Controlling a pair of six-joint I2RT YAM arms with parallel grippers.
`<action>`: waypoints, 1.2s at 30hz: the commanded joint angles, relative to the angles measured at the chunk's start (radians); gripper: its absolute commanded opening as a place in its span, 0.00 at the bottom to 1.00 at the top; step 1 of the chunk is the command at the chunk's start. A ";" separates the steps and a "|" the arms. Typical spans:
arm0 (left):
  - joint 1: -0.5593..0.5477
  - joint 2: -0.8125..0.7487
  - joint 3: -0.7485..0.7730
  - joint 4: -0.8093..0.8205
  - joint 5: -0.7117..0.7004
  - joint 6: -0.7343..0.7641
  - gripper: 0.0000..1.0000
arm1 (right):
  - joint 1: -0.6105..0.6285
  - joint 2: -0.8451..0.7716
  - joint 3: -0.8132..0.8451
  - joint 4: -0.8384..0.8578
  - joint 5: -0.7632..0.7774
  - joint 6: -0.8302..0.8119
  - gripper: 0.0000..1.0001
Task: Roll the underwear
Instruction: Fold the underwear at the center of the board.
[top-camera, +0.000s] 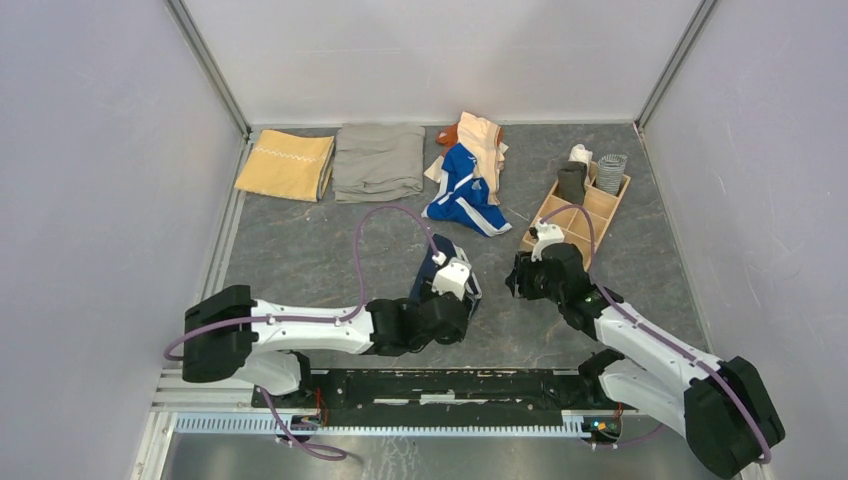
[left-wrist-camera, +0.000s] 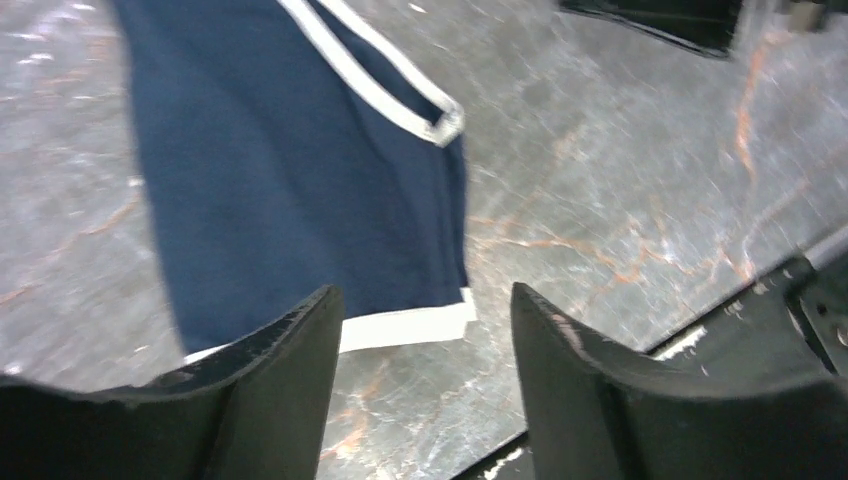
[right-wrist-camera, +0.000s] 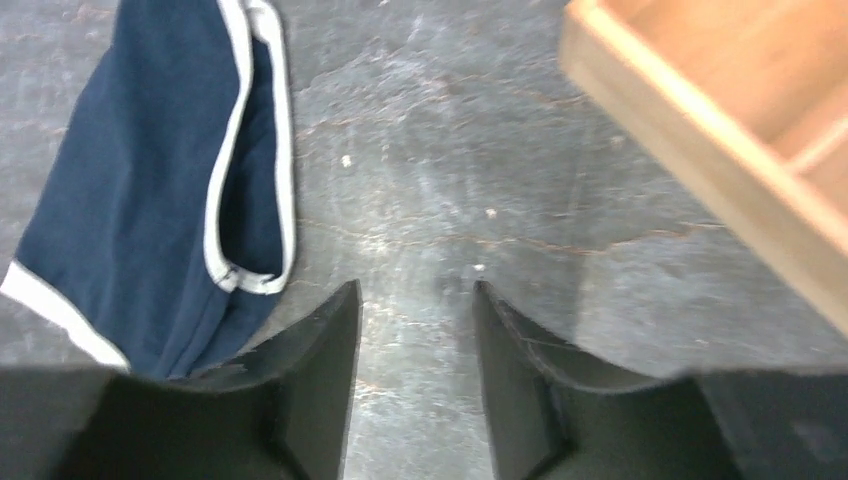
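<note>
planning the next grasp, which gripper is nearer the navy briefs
Left. The left gripper hangs over the navy briefs; the right gripper is beside them, toward the wooden tray.

Left claw jaws parted, empty; right claw same.

The navy briefs with white trim are seen as soft matt cloth. The grey veined desk is shown smooth, faintly shiny. The pale divided tray is made of bare wood.
</note>
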 joint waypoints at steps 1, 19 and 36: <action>-0.001 -0.101 0.036 -0.184 -0.260 -0.106 0.80 | -0.013 -0.102 0.084 -0.113 0.191 -0.110 0.61; -0.156 0.181 0.250 -0.296 -0.220 -0.052 0.81 | -0.023 -0.049 0.065 -0.018 -0.088 0.015 0.68; -0.167 0.403 0.416 -0.429 -0.216 -0.073 0.62 | -0.037 -0.010 0.047 -0.007 -0.140 0.014 0.62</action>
